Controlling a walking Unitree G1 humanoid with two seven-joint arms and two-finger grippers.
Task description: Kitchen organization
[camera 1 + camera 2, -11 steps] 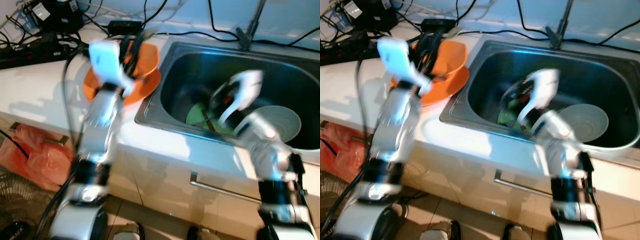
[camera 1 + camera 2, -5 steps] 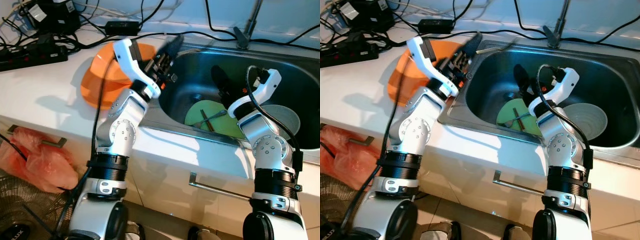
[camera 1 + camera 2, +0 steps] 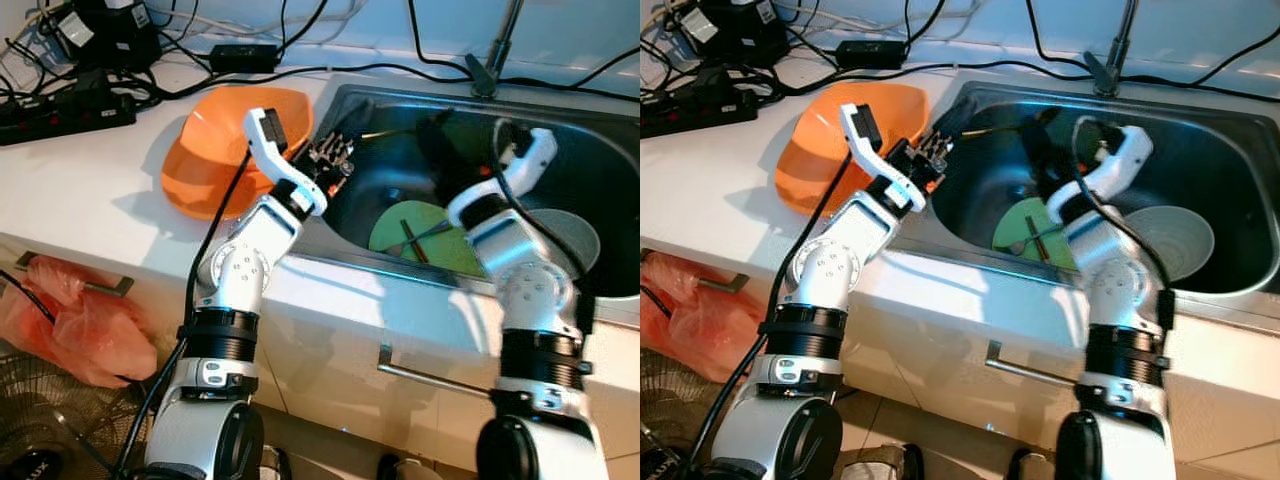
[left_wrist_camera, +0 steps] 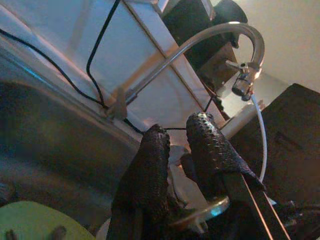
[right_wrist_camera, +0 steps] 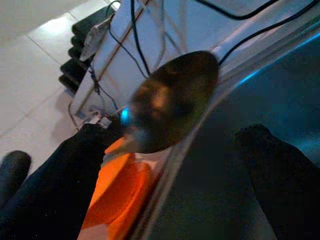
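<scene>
Evidently little is sorted yet: the left gripper (image 4: pixel 172 137), fingers pinched on a spoon (image 5: pixel 172 102), reaches over the sink (image 3: pixel 600 120); the right gripper (image 5: pixel 165 165) is spread; green plate (image 3: pixel 420 235), bowl remain inside.

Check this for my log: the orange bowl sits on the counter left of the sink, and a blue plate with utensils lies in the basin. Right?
Not quite. The plate in the sink is green, as the left eye view shows. The orange bowl on the counter and the utensils stand as stated.
</scene>
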